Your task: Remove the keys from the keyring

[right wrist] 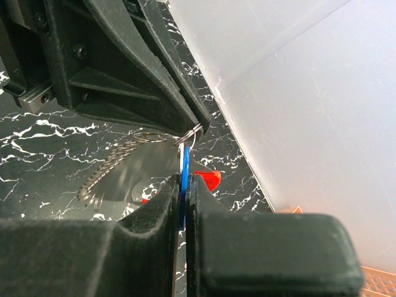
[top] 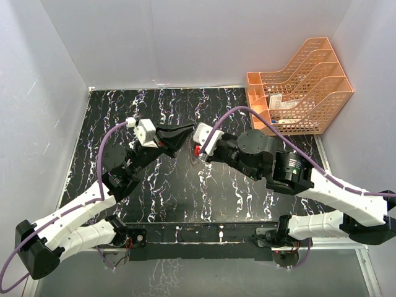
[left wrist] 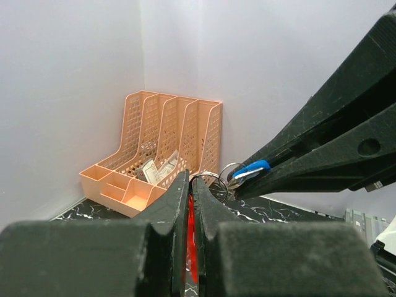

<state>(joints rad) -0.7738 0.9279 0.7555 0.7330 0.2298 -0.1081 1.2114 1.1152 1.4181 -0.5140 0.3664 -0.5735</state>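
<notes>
My left gripper [left wrist: 190, 180] is shut on the metal ring of the keyring [left wrist: 191, 230], a flat red and white-grey loop. This thin metal ring [left wrist: 208, 179] sticks out past its fingertips. My right gripper [right wrist: 184, 183] is shut on the blue key [right wrist: 184, 174], which hangs from that metal ring [right wrist: 189, 137]. The key also shows in the left wrist view [left wrist: 251, 167], between the right gripper's black fingers [left wrist: 334, 133]. In the top view the left gripper [top: 180, 137] and right gripper [top: 199, 146] meet tip to tip above mid-table, with a bit of red keyring [top: 197, 150] showing.
An orange mesh file organizer [top: 300, 86] stands at the back right corner and also shows in the left wrist view [left wrist: 154, 154]. White walls close in the black marbled table [top: 185, 198] on three sides. A blurred twisted wire loop [right wrist: 105, 170] hangs below the left fingers.
</notes>
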